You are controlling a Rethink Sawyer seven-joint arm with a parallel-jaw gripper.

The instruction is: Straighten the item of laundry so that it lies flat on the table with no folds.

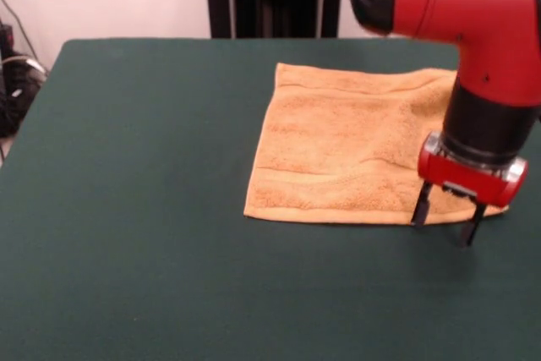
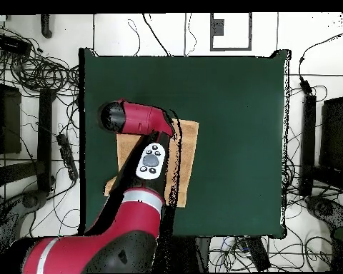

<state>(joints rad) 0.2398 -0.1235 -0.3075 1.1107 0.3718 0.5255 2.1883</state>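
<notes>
Desk: a large rectangular surface covered in dark green matte cloth, seen to extend well beyond the laundry on every side. Arm: red and black, entering from the top right of the front view and, in the overhead view, laid across much of the laundry, so that part of the cloth is hidden there. Towel: a small, roughly square, orange-tan terry piece, found on the desk right of centre in the front view, spread nearly flat, with a woven band near its hems and shallow ripples across the pile; no fold is made out, though its right-hand portion is screened by the arm. It is judged light, soft and limp, with no stiffness of its own, likely to drag and bunch on the cloth desk rather than slide freely; nothing fragile is involved. A corner or hemmed edge is judged the best place for a pinch, the hem being firmer than the pile. Hand: two dark fingers are seen parted, with nothing between them, tips lowered at the towel's near right corner, one finger at the hem and the other just off it over bare desk; contact cannot be confirmed.
</notes>
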